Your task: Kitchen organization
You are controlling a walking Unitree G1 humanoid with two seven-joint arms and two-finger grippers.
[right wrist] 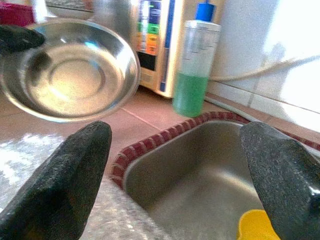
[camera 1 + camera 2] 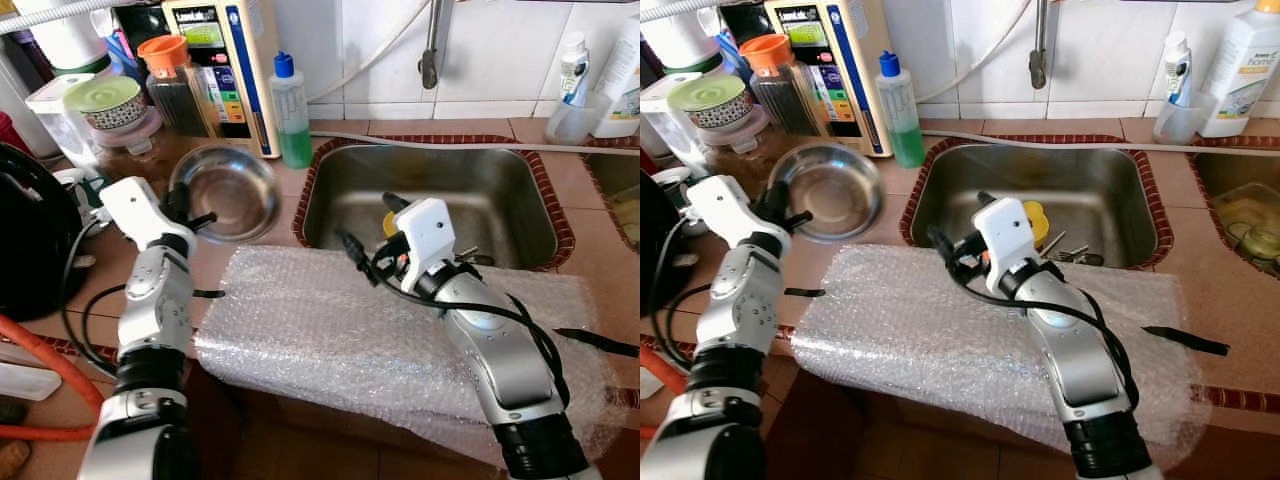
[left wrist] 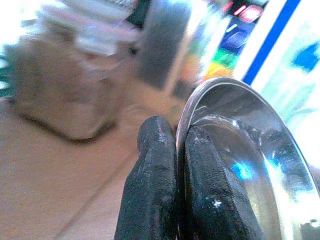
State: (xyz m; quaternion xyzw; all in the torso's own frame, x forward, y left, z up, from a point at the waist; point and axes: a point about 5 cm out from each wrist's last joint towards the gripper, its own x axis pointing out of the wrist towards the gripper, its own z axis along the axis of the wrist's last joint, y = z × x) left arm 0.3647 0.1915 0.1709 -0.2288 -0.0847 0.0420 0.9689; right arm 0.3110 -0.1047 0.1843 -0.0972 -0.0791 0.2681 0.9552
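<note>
Left pincer [image 3: 180, 165] pinches the steel bowl's [image 2: 225, 190] rim; right pincer [image 1: 175, 185] hovers spread over the sink [image 2: 500, 190].

Domestic kitchen: steel sink [image 2: 500, 190] set in tiled counter [image 2: 590, 250], tap [image 2: 430, 50] above, dish soap [image 2: 291, 110] at the sink's corner.

The white bottle [image 2: 1244, 68] at the far right carries the word "home". Other labels are too blurred to read
</note>
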